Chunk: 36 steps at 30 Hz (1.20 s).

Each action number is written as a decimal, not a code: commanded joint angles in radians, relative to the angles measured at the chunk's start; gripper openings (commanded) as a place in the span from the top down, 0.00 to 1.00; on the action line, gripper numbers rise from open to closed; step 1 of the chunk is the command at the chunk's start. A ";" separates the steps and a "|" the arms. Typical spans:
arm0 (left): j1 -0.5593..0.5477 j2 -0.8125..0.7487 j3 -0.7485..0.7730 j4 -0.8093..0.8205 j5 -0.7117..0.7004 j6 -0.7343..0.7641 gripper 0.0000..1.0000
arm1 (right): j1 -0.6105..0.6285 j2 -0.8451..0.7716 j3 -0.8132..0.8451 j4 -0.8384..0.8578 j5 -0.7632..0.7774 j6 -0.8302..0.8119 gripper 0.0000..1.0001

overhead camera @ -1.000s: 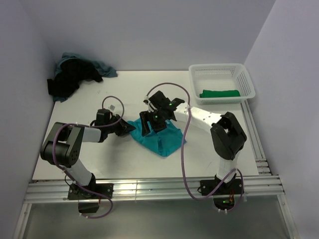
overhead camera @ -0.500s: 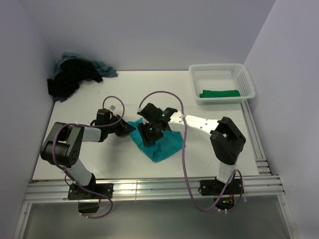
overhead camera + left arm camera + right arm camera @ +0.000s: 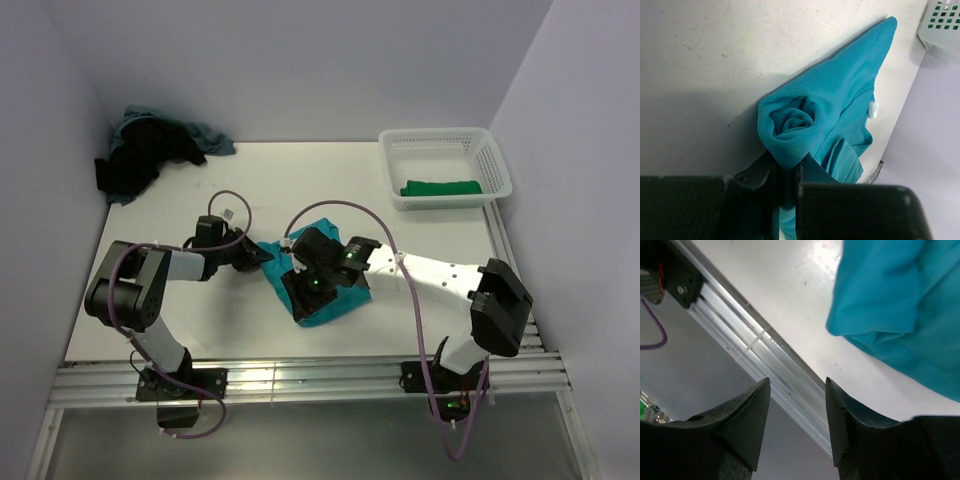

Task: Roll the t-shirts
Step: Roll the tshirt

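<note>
The bright teal t-shirt point(image 3: 335, 290) lies bunched in the middle of the table. My left gripper point(image 3: 258, 256) is shut on its left end, where the cloth is wound into a roll point(image 3: 792, 122). My right gripper point(image 3: 305, 288) hovers over the shirt's near part, jaws open and empty. The right wrist view shows the teal cloth point(image 3: 900, 300) beyond its fingers. A dark green t-shirt point(image 3: 441, 187) lies folded in the white mesh basket point(image 3: 446, 143). Black and grey-blue t-shirts point(image 3: 150, 152) lie piled at the far left corner.
The basket stands at the far right of the table. The metal rail point(image 3: 300, 378) of the table's near edge runs under my right gripper's view point(image 3: 765, 352). Purple cables loop above both arms.
My right gripper has moved toward the near edge across the teal shirt. The shirt still lies in about the same place. My left gripper has kept its hold.
</note>
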 commanded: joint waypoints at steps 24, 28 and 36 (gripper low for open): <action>-0.004 -0.049 0.028 -0.078 -0.027 0.040 1.00 | -0.050 0.212 0.079 0.143 0.015 0.003 0.41; -0.004 -0.049 0.030 -0.088 -0.039 0.038 1.00 | 0.013 0.221 0.133 0.091 0.043 -0.015 0.40; -0.004 -0.055 0.020 -0.080 -0.027 0.043 1.00 | -0.018 0.236 0.258 -0.087 0.231 -0.057 0.21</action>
